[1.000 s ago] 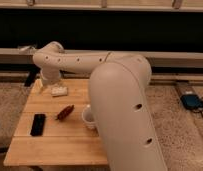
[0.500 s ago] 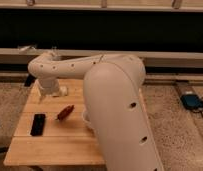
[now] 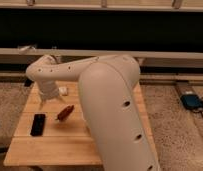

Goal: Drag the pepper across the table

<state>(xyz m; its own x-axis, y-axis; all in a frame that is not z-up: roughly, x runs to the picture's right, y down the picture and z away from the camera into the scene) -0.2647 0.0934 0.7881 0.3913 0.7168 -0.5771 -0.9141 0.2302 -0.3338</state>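
Observation:
The dark red pepper [image 3: 65, 112] lies on the light wooden table [image 3: 70, 145], left of centre, tilted with its upper end to the right. My gripper [image 3: 44, 102] hangs at the end of the white arm [image 3: 107, 100], low over the table's left part. It is a short way up and left of the pepper, apart from it. The arm's bulky white link fills the middle of the view and hides the table's right half.
A flat black phone [image 3: 38, 124] lies left of the pepper near the table's left edge. A small white object [image 3: 63, 91] sits at the back, right beside the gripper. A blue device [image 3: 193, 101] with a cable lies on the floor to the right. A dark wall with rails runs behind.
The arm has swung left and down, bringing the gripper lower over the table's left side near the pepper. The pepper and phone have not moved. The small cup by the arm is now hidden.

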